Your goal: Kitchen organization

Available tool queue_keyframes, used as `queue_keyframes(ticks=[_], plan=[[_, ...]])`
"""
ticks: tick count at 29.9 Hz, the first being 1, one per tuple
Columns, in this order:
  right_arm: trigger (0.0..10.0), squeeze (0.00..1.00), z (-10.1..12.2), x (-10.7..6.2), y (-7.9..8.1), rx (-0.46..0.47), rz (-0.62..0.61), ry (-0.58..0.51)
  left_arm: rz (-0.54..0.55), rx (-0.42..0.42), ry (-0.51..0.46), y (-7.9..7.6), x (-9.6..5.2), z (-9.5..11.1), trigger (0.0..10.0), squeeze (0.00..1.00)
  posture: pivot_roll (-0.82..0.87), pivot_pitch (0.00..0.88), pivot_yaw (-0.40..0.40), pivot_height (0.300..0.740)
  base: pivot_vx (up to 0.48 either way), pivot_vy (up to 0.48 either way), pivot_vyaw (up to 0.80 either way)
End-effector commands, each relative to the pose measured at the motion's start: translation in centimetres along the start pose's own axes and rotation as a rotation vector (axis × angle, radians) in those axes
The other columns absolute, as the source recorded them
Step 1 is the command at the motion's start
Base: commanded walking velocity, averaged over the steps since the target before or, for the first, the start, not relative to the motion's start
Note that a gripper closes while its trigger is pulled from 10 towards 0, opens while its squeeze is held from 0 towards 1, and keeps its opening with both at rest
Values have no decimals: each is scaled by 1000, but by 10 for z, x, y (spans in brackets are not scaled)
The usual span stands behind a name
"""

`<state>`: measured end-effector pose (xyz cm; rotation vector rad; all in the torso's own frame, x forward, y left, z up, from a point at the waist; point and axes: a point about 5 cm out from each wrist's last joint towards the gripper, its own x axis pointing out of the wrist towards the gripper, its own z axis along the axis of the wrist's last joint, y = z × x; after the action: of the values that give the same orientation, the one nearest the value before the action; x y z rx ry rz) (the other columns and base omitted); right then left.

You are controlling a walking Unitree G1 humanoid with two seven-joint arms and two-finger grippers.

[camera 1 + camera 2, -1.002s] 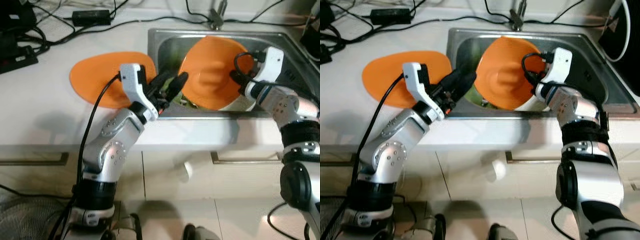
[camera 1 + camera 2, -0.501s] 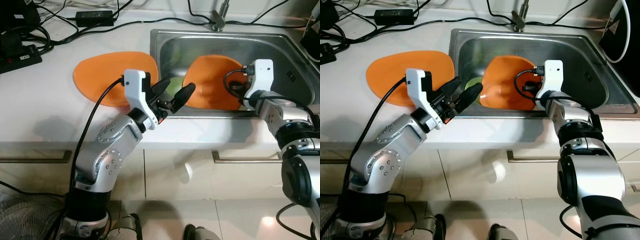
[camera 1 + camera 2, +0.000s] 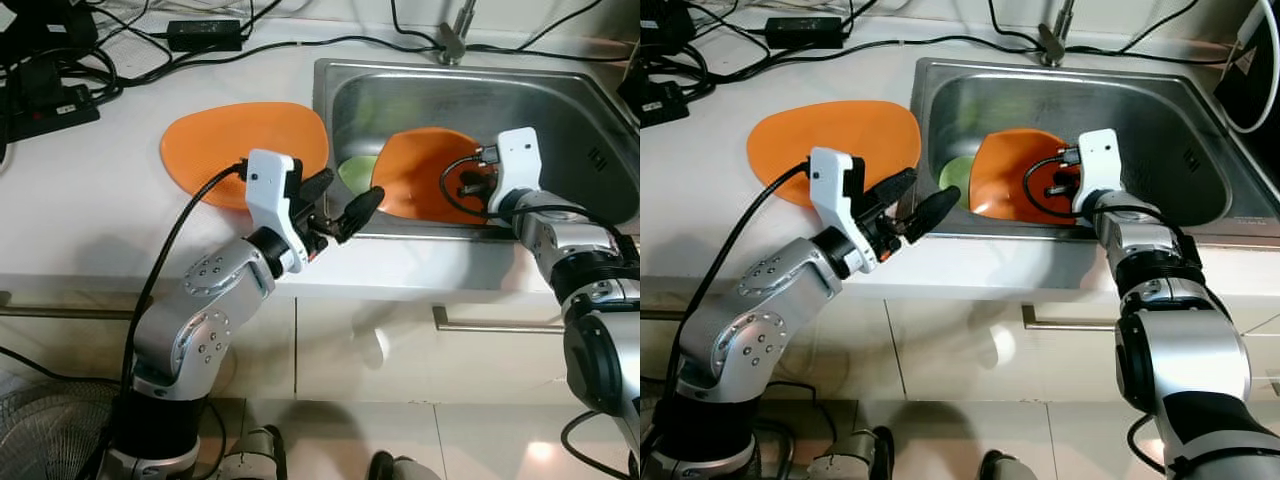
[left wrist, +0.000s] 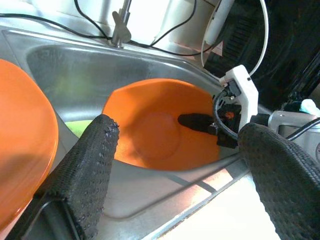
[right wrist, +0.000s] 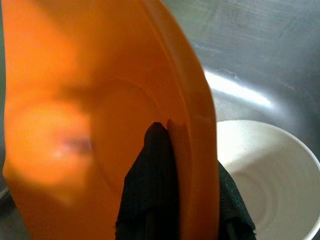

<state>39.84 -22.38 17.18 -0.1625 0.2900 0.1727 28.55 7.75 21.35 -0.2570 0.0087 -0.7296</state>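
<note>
Right hand (image 5: 172,200) down inside the sink (image 3: 600,130), fingers pinched on the rim of an orange plate (image 3: 420,180), one finger on the plate's face, the other behind it. Plate tilted on edge, leaning into the basin. Just behind the gripped rim, a white bowl (image 5: 270,185); beyond the plate's far edge from this hand, something pale green (image 3: 355,172) on the sink floor.

Left hand (image 3: 335,205) spread open and empty, hovering over the front edge of the table (image 3: 80,200) beside the sink. Past its fingertips, the held plate; close alongside, a second orange plate (image 3: 240,140) lying flat on the table.

Likely step: lowering the held plate into the sink. Best done with a firm pinch, rim kept clear of the sink wall, away from the bowl.
</note>
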Motion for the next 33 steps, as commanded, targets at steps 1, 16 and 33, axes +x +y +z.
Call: queue_keyframes(ticks=[1, 16, 33], plan=[[157, 0, -22, -5, -7, -2, -2, 85, -6, 8, 10, -3, -2, -1, 10000, 0, 218, 159, -49, 740, 0, 0, 0], [10000, 1000, -25, -6, -8, -99, 8, 116, -49, 21, 55, -9, -5, -2, 10000, 0, 232, 154, -47, 740, 0, 0, 0], [10000, 1000, -18, -5, -9, -40, -4, 60, -34, 47, 28, -8, -1, 2, 10000, 0, 213, 144, -44, 740, 0, 0, 0]])
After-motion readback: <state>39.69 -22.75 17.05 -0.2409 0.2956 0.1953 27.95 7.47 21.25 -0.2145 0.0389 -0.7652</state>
